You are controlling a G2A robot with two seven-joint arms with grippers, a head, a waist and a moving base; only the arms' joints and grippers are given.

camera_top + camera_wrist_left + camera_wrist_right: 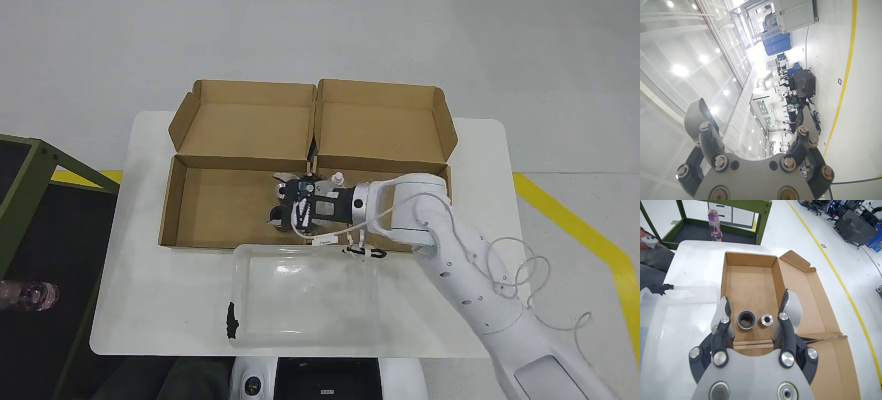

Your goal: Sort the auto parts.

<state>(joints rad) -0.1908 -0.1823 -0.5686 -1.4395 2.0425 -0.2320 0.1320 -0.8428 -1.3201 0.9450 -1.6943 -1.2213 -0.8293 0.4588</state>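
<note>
Two metal auto parts stand side by side on the floor of the left cardboard box [751,285]: a wide dark-rimmed ring [746,320] and a smaller silver sleeve [767,320]. My right gripper [756,306] hangs open high above them, one finger on each side, nothing held. From the top view the right gripper [283,203] sits over the right end of the left box [215,205], hiding the parts. My left gripper [751,115] points up toward the hall and ceiling, open and holding nothing.
A second open cardboard box [420,170] adjoins on the right. A clear plastic bin [310,295] stands in front of the boxes near the table's front edge, with a black scrap [231,322] on its left rim. A green rack [30,200] stands left of the table.
</note>
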